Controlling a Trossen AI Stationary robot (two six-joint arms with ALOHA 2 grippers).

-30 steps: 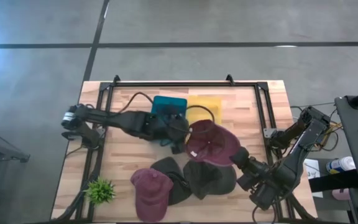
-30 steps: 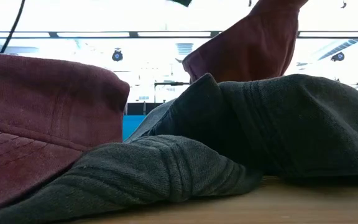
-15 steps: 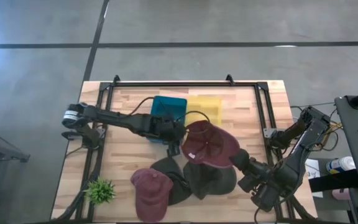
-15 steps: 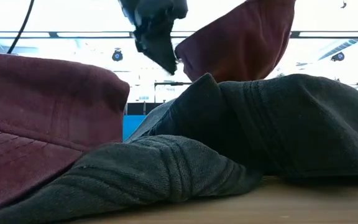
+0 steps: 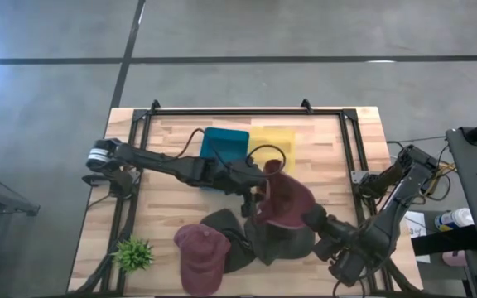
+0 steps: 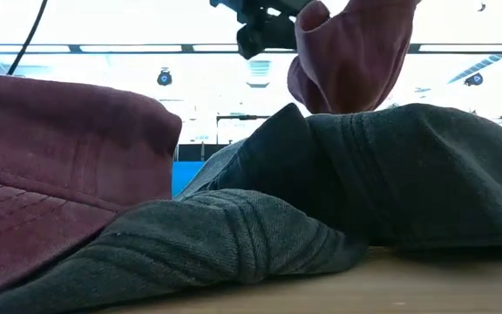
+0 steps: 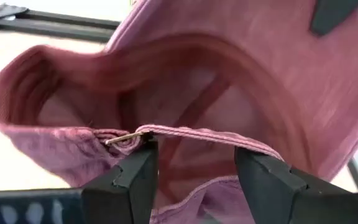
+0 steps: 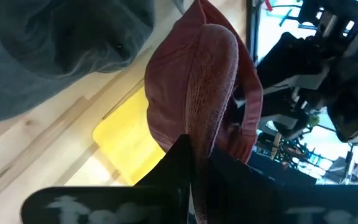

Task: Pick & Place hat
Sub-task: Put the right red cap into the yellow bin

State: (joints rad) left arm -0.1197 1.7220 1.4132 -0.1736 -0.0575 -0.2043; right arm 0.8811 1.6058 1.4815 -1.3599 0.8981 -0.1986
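A maroon cap (image 5: 284, 199) is held up above the table's middle, tipped on edge over two dark grey caps (image 5: 276, 238). My right gripper (image 5: 309, 218) comes from the near right and is shut on it. My left gripper (image 5: 253, 190) reaches in from the left and stands open at the cap's back opening. In the left wrist view its fingers (image 7: 135, 177) stand just below the back strap (image 7: 191, 132) and its metal buckle (image 7: 126, 138). A second maroon cap (image 5: 201, 255) lies on the table near the near edge. My right gripper pinches the maroon cap's brim (image 8: 207, 118) at its edge between both fingers, slanting up from the table's near right. The cap is lifted clear and stands tilted above the fingers. My left gripper: I cannot tell whether its fingertips touch the back strap.
A teal bin (image 5: 224, 145) and a yellow bin (image 5: 276, 141) sit side by side near the far edge. A small green plant (image 5: 133, 252) stands at the near left corner. A black frame (image 5: 222, 112) runs around the table. Bare wood lies at the left.
My left gripper has moved toward the table's right and a little nearer, up to the held cap's back opening. The maroon cap, earlier spread wide with its open inside up, has tipped on edge and shows narrower from above. My right gripper has shifted slightly nearer.
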